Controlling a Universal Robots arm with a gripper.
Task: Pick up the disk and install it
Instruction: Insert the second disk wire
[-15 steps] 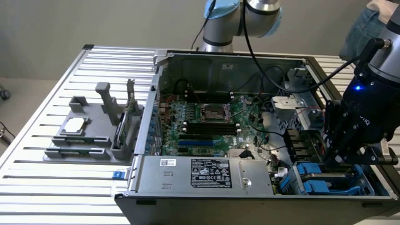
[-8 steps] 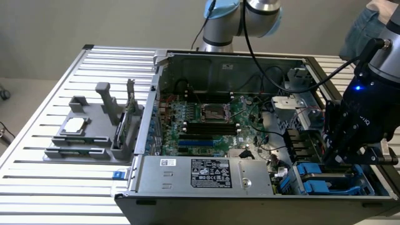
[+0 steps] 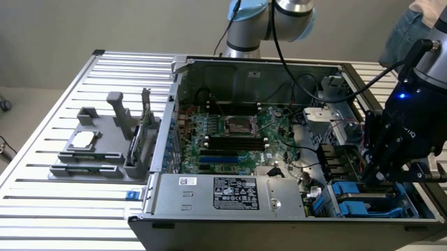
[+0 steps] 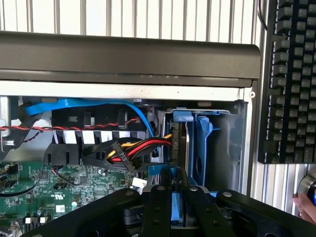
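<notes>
— Exterior view first: where's the gripper [image 3: 382,175]?
— Down inside the open computer case [image 3: 244,65] at the exterior view's right, directly over the blue drive bays [image 3: 363,201]

— And the disk [image 3: 349,189]?
— Just under the fingertips, blue carrier edge showing, seated upright in the bay

— Wrist view?
— Black fingers [image 4: 159,207] drawn close together, clamped on the blue carrier of the disk [image 4: 174,174] between them. Another blue carrier [image 4: 202,148] just beside, red and yellow cables [image 4: 143,147] near, a keyboard [image 4: 289,79] outside the case

Even indoor light, slightly soft
</notes>
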